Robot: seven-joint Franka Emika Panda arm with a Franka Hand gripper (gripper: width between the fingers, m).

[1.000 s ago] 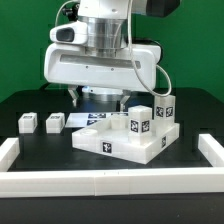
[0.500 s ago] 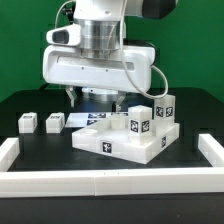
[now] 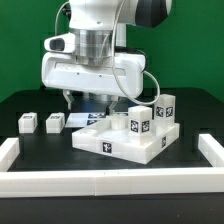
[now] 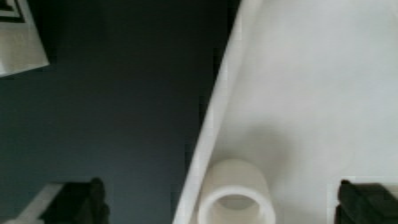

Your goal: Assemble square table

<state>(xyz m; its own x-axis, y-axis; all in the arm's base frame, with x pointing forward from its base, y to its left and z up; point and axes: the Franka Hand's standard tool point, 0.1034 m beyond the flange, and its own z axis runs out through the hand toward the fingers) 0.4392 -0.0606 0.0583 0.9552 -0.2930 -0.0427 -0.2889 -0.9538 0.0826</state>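
Slab [image 3: 115, 143] sits on the tabletop [image 3: 30, 100], two legs [image 3: 140, 122] upright on it; my claw [image 4: 222, 203] hangs wide open, empty, straddling its edge above a hole [image 4: 233, 208], probably lining up the next leg.

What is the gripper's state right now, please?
Gripper: open, jaws wide apart, holding nothing.

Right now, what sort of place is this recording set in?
Probably a lab test bench: black table fenced by white border bars, green backdrop, tagged furniture parts such as the slab.
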